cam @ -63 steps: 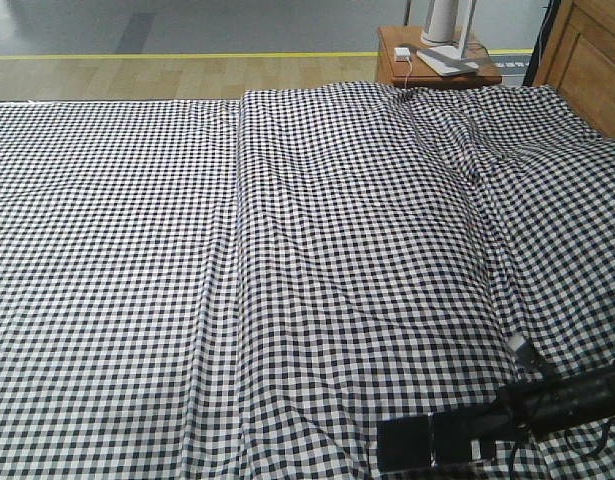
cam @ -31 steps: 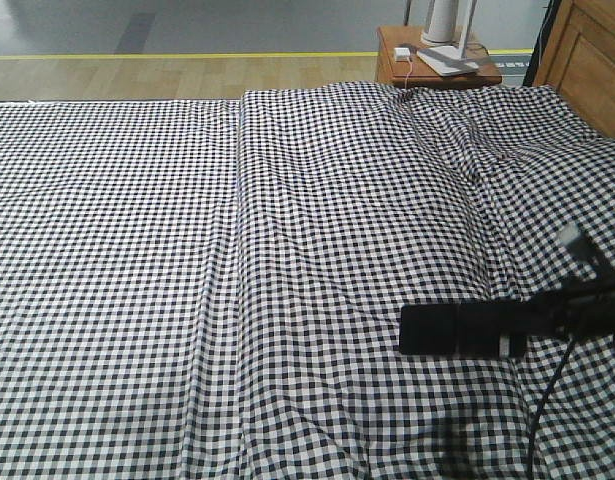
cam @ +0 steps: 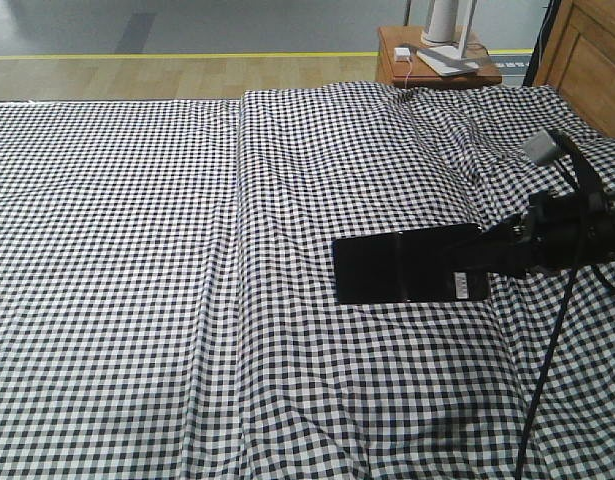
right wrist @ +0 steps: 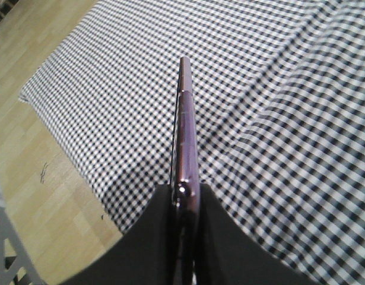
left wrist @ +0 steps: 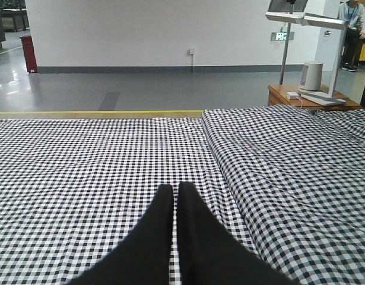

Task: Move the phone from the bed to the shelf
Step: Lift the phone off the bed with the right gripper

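Above the large black-and-white gingham bed [cam: 137, 250], near its right edge, our right gripper [right wrist: 183, 196] was clamped on one end of the slim black glossy phone [cam: 387, 268]. We judged a steady carry wisest, the shelf being unseen. Our left gripper [left wrist: 173, 205] was pressed together, empty. The small white sticker [cam: 457, 285] was unreadable.

The right gripper [cam: 472, 272] was matte black. Its arm [cam: 577, 235] was a dark, blocky run of housings at the right edge of the front view. A small pale grey block [cam: 540, 147] sat at the arm's top, and a thin black cable [cam: 545, 370] dropped to the lower edge. In the right wrist view its fingers [right wrist: 229, 255] were broad black wedges filling the bottom of the frame. The left gripper [left wrist: 175, 190] showed two smooth black fingers [left wrist: 149, 243], wide at the bottom edge and tapering to rounded tips.
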